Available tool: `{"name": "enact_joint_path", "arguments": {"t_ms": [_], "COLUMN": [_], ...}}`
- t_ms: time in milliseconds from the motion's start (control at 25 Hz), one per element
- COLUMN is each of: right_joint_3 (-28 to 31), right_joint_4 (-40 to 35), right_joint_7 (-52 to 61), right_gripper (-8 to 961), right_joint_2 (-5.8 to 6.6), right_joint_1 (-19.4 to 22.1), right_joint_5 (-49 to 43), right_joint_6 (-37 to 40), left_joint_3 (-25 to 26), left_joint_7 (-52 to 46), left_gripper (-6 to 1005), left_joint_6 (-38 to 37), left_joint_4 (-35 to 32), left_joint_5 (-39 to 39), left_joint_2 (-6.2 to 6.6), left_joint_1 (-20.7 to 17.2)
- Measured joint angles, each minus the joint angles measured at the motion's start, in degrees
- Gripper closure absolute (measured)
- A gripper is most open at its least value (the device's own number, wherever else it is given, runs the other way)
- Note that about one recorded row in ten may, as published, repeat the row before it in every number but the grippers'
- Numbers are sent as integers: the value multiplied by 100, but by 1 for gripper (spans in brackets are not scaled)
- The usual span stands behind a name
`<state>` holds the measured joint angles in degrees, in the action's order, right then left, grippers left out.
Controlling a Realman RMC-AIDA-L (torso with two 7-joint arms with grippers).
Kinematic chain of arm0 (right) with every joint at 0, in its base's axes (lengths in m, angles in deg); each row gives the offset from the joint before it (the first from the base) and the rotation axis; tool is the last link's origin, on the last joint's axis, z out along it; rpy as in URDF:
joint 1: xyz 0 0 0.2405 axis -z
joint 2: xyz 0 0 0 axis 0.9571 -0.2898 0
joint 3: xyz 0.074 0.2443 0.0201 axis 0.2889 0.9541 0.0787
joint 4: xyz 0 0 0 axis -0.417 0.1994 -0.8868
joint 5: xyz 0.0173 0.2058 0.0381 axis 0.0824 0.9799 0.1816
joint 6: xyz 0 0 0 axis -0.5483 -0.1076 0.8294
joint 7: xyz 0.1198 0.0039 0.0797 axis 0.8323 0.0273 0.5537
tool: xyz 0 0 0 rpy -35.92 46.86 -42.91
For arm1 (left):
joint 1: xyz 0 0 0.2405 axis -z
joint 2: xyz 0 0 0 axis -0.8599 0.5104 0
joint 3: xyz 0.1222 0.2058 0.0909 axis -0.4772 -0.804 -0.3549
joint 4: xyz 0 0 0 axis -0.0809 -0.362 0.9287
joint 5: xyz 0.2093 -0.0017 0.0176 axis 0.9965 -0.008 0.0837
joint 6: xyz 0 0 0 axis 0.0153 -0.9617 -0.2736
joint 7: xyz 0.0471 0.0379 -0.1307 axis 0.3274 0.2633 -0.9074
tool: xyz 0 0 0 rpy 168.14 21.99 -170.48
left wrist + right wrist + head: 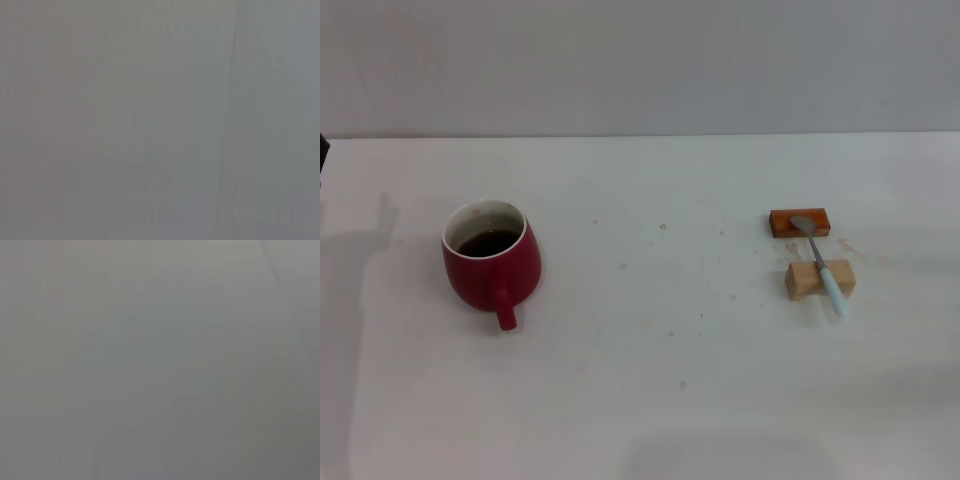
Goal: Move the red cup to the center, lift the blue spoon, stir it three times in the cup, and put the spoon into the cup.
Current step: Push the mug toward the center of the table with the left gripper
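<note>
Red cup (491,263) near table's (650,400) left edge

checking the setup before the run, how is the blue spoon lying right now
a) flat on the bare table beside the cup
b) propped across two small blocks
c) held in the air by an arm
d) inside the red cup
b: the blue spoon lies across an orange block and a pale wooden block, far from the red cup, with no arm in view.
</note>
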<state>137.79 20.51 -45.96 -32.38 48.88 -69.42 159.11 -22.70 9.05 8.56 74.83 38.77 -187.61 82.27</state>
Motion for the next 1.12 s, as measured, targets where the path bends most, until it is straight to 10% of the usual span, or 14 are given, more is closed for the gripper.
{"name": "enact_joint_path", "arguments": {"t_ms": [360, 1120], "right_joint_3": [17, 114], "right_joint_4": [-31, -33], "right_joint_7": [0, 0], "right_gripper": [228, 228], "right_joint_2": [-18, -37], "right_joint_1": [-13, 90], "right_joint_5": [0, 10], "right_joint_6": [38, 67], "left_joint_3": [-21, -1161], "left_joint_7": [259, 2251], "left_gripper": [157, 804], "left_joint_6": [488, 730], "left_joint_4": [-444, -648], "left_joint_5": [11, 15], "left_joint_2": [10, 11], "left_joint_1": [23, -3]}}
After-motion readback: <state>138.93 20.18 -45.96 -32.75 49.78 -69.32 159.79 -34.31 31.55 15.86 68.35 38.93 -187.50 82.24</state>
